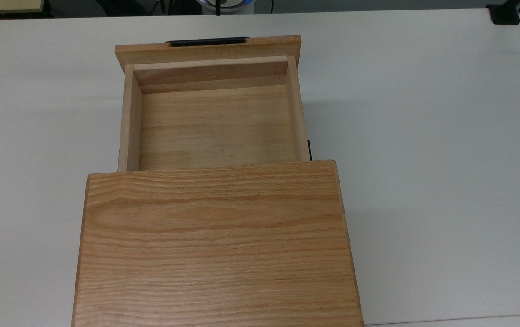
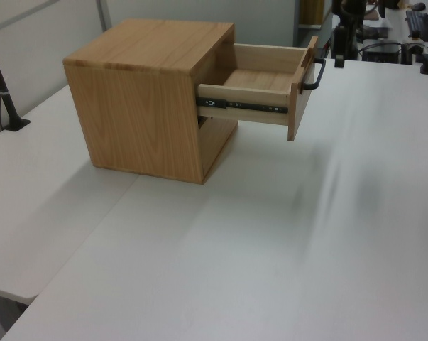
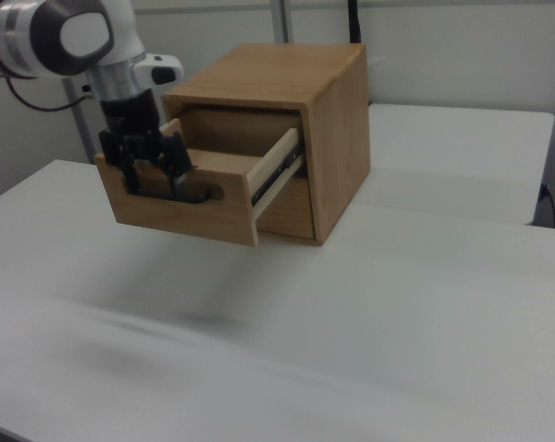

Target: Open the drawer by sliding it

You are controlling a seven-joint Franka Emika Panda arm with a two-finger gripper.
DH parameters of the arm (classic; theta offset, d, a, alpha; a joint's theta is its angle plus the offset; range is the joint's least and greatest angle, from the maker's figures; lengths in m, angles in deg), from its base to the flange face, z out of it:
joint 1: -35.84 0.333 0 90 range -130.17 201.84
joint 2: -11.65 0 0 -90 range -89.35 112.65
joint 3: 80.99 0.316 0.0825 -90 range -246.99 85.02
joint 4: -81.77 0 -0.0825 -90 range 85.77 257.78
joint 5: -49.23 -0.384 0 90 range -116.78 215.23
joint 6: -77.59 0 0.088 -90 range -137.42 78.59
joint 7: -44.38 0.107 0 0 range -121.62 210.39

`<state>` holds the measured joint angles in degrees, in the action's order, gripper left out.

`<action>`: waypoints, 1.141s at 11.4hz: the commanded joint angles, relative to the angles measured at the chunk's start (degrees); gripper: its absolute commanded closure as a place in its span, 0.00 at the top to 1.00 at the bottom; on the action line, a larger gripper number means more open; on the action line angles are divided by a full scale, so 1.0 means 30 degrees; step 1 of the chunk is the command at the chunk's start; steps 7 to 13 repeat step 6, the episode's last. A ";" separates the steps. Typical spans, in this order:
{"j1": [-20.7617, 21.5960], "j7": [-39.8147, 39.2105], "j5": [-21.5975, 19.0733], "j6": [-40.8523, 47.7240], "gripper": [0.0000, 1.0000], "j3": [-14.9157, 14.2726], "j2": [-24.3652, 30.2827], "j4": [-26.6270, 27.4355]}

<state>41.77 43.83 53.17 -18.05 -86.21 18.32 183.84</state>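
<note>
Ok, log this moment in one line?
light wooden drawer: slid out of oak cabinet, empty | slim black bar handle: free | tool: open, off handle

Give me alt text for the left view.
A wooden cabinet stands on a white table with its drawer pulled well out, empty. The robot's gripper hangs just beyond the black handle, apart from it.
</note>
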 commanded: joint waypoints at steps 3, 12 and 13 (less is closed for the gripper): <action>-0.0806 -0.1223 0.0325 0.1908 1.00 0.0015 -0.1431 -0.2616; -0.0778 -0.1280 0.0325 0.2054 1.00 -0.0074 -0.1431 -0.2646; -0.0778 -0.1280 0.0325 0.2054 1.00 -0.0074 -0.1431 -0.2646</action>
